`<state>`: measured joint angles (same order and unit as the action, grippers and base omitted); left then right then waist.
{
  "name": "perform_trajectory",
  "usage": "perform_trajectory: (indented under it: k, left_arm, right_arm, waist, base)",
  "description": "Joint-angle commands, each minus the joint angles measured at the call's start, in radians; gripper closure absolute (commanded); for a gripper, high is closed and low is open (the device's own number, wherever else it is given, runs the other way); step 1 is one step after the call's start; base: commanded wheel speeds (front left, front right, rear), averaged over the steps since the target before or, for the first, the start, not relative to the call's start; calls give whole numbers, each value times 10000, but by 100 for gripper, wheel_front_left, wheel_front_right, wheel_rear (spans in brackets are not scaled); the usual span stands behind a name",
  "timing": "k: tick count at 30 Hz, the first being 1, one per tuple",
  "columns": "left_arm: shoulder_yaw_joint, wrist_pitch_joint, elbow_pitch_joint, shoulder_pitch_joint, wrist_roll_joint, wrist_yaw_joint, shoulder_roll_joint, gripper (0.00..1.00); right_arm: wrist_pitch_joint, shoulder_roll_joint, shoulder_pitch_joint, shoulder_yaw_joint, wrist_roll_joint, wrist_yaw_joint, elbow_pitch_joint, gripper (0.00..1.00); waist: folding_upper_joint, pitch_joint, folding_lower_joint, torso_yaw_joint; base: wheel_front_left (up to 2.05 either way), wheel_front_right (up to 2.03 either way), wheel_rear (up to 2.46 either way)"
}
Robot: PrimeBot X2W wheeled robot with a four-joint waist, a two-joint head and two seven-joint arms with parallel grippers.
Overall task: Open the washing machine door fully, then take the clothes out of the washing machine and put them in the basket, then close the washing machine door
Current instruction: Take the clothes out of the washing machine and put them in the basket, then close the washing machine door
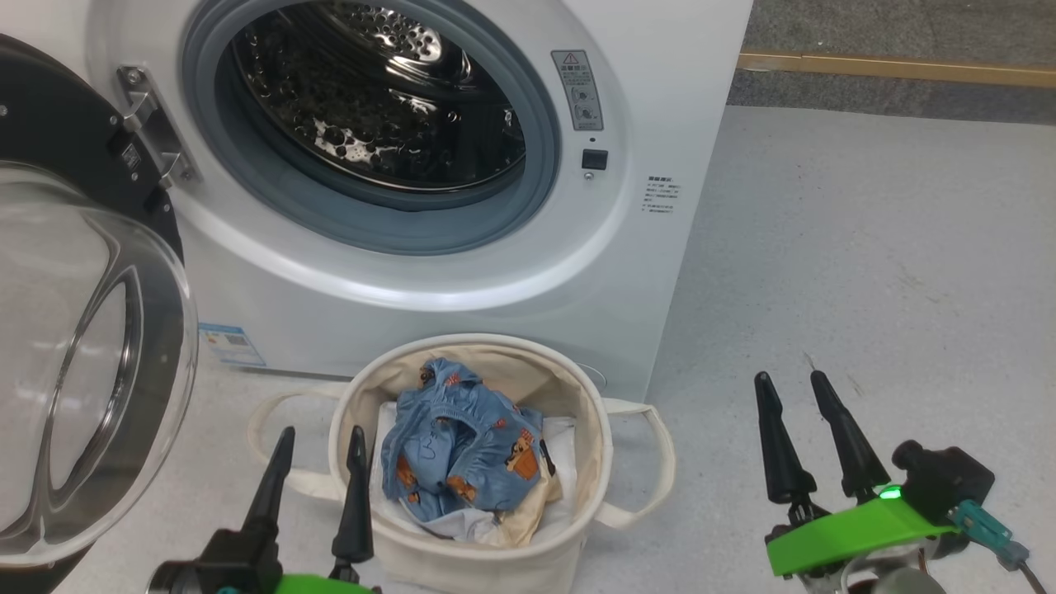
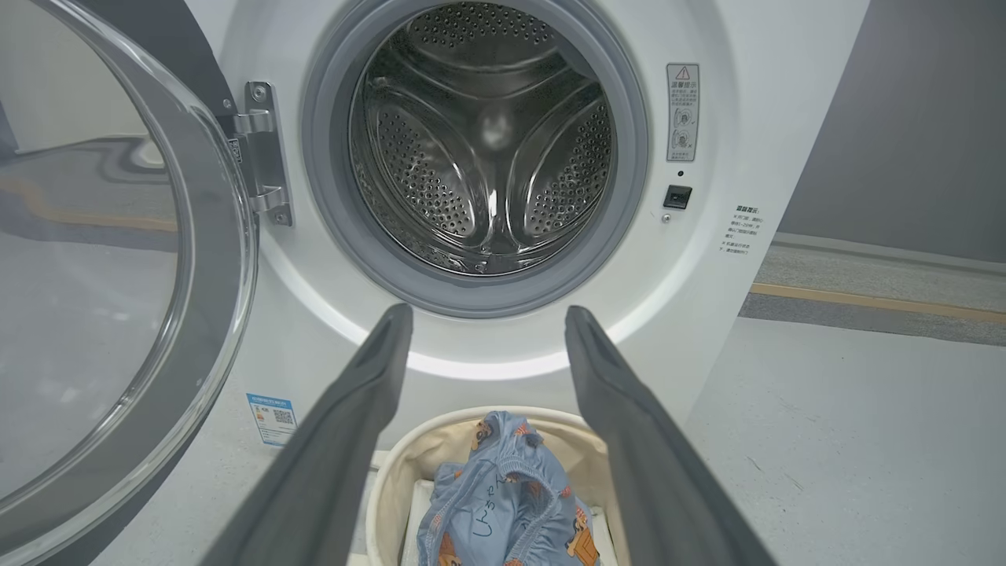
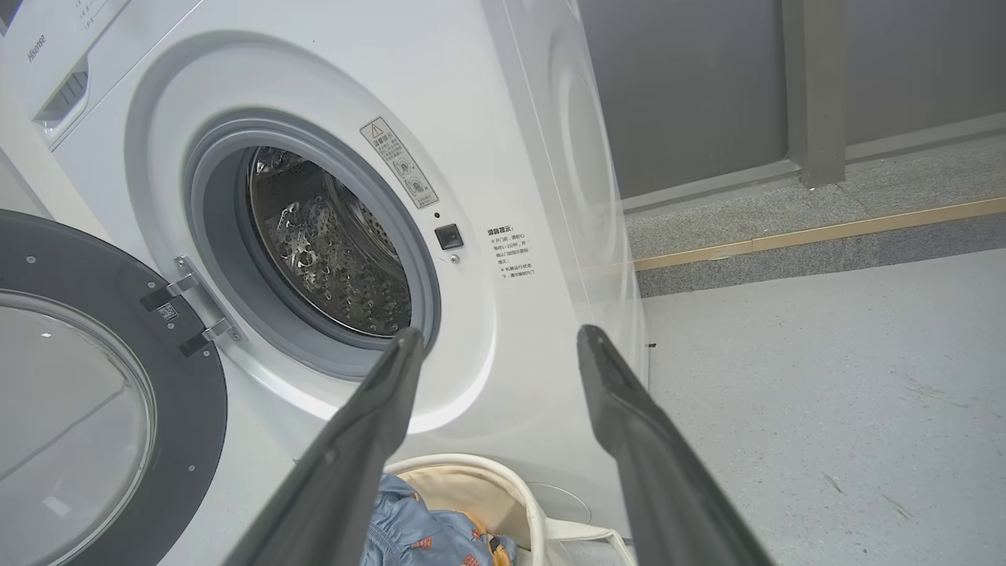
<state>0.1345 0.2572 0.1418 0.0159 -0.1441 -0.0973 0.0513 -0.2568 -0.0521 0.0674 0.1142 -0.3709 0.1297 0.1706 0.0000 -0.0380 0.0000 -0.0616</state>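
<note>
The washing machine stands with its door swung wide open to the left; its drum looks bare. In front of it sits the cream basket, holding the blue clothes with orange figures. My left gripper is open, low at the basket's left rim, with nothing between its fingers. My right gripper is open over the floor to the basket's right, also holding nothing. The door, basket and clothes also show in the left wrist view; the door and clothes show in the right wrist view.
Grey floor stretches to the right of the washer, crossed at the back by a wooden strip. A white sheet lies under the clothes in the basket. A dark wall stands behind the machine.
</note>
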Motion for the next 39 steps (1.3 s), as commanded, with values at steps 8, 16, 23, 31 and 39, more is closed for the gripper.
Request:
perform_trajectory:
  k: [8,16,23,31,39]
  left_arm:
    - [-99,46,-240,87,-143,-122,-10,0]
    - [-14,46,-248,110,-169,-181,-10,0]
    - [-63,46,-486,113,-195,-193,-10,0]
    - [-84,46,-458,108,-224,-139,-10,0]
    - [-79,46,-392,141,-219,-143,-10,0]
  right_arm:
    - [-49,19,127,290,33,10,-280,0]
    - [-49,19,138,322,54,10,-276,0]
    - [-49,19,169,321,44,10,-265,0]
    - [-49,19,197,351,36,10,-260,0]
    - [-49,19,211,344,22,10,-254,0]
  waist:
    - [0,74,0,-22]
    - [0,109,0,-62]
    - [0,118,0,-84]
    - [0,65,0,-99]
    - [0,79,0,-115]
  base:
    - [0,0,0]
    - [0,0,0]
    - [0,0,0]
    - [0,0,0]
    - [0,0,0]
